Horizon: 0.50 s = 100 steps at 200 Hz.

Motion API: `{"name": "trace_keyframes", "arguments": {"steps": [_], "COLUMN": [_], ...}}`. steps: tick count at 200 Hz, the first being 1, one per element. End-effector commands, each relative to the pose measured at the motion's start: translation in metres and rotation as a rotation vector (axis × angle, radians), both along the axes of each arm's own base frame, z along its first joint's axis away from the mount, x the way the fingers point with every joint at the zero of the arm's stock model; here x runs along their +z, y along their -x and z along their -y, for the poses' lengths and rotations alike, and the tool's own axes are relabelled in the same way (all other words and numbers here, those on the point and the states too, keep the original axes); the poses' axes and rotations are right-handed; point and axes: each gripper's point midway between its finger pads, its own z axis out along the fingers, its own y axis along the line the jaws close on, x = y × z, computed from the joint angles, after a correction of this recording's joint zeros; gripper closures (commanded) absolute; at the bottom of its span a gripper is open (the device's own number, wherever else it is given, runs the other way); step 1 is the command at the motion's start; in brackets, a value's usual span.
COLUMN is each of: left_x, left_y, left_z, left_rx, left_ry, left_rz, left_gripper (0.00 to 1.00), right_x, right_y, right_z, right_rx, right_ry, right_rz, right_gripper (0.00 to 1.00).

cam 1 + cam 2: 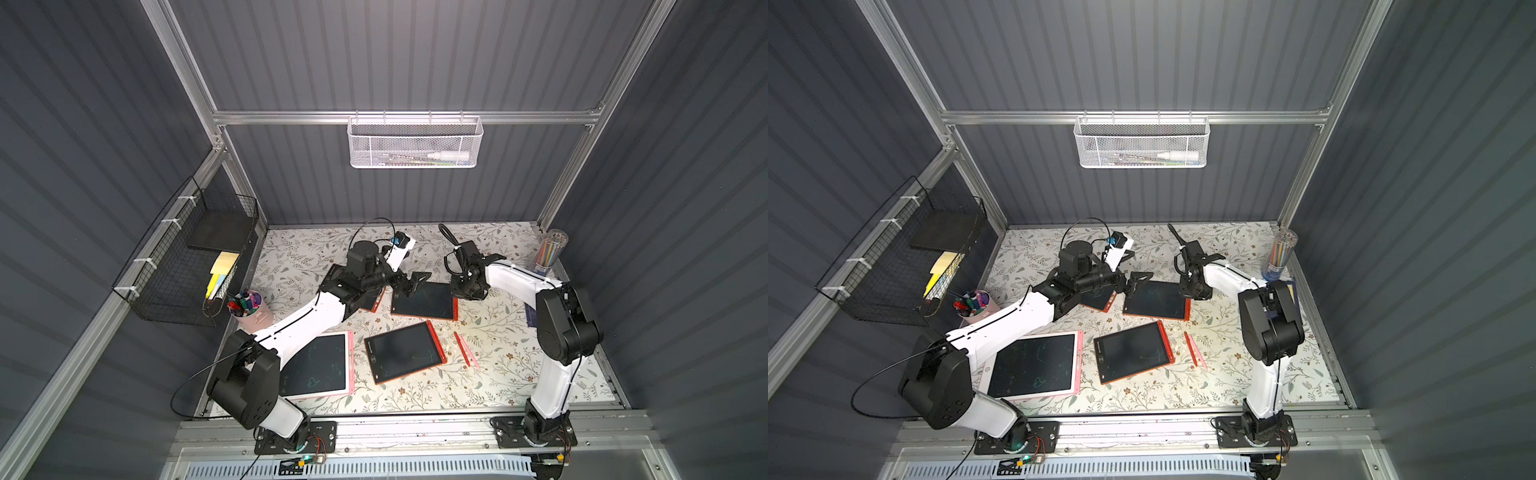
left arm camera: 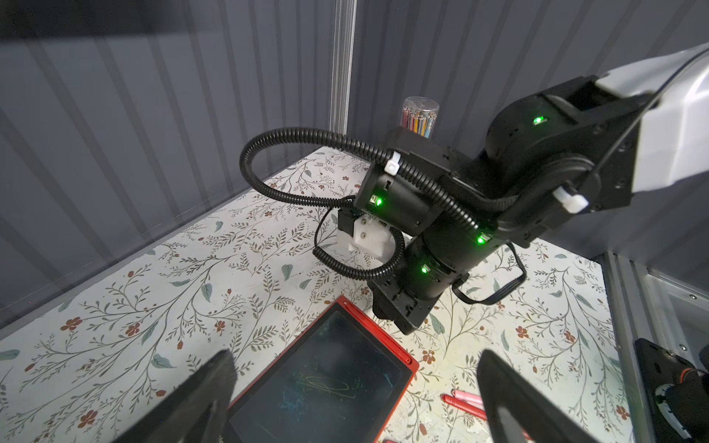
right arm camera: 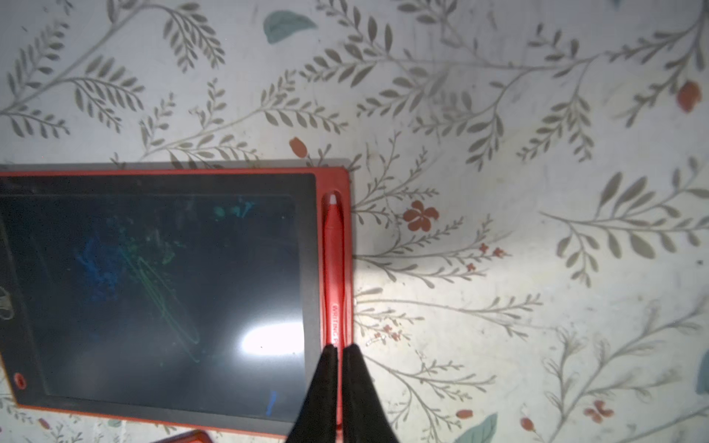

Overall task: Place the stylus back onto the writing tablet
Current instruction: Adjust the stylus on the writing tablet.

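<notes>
White links (image 1: pixel 299 324), black joints (image 1: pixel 561 324), ribbed black cables (image 2: pixel 307 136), green lights (image 2: pixel 538 120)

Left arm (image 1: pixel 299 328) reaches toward one o'clock, left gripper (image 1: pixel 409 284) spread wide — right arm (image 1: pixel 515 278) bends toward eleven, right gripper (image 3: pixel 341 349) pinched tight.

Table (image 3: pixel 498 115): cream ground, grey-green leaf sprigs, scattered teal leaves, rust-red flowers.
Writing tablet (image 3: pixel 153 287): red frame, black screen, faint blue and green scribbles.
Stylus (image 3: pixel 333 261): red, white tip, pale lettering.
Right gripper (image 3: pixel 340 348): black.
Second tablet (image 1: pixel 405 353): red frame, dark screen.
Large tablet (image 1: pixel 320 365): pale pink frame, dark screen, faint green marks.
Red loose stylus (image 1: pixel 461 349); pink loose stylus (image 1: pixel 471 357).
Walls (image 1: pixel 415 54): dark grey, vertical ribbing.
White mesh basket (image 1: pixel 415 143); black wire basket (image 1: pixel 183 270), square grid.
Cup (image 1: pixel 255 313): pink.
</notes>
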Motion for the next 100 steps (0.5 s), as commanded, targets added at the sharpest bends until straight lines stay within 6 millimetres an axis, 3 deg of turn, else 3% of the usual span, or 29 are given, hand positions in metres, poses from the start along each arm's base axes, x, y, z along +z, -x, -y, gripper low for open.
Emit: {"name": "trace_keyframes", "arguments": {"steps": [1, 100], "left_x": [0.012, 0.017], "left_y": [0.009, 0.010], "left_z": [-0.001, -0.001], "left_rx": [-0.025, -0.028], "left_ry": [0.021, 0.032], "left_rz": [0.030, 0.038], "left_gripper": [0.01, 0.01], "right_x": [-0.011, -0.047], "right_y": [0.000, 0.009], "right_z": [0.002, 0.005], "right_rx": [0.010, 0.040], "right_ry": [0.036, 0.105], "right_rz": [-0.038, -0.122], "right_gripper": [0.89, 0.87]}}
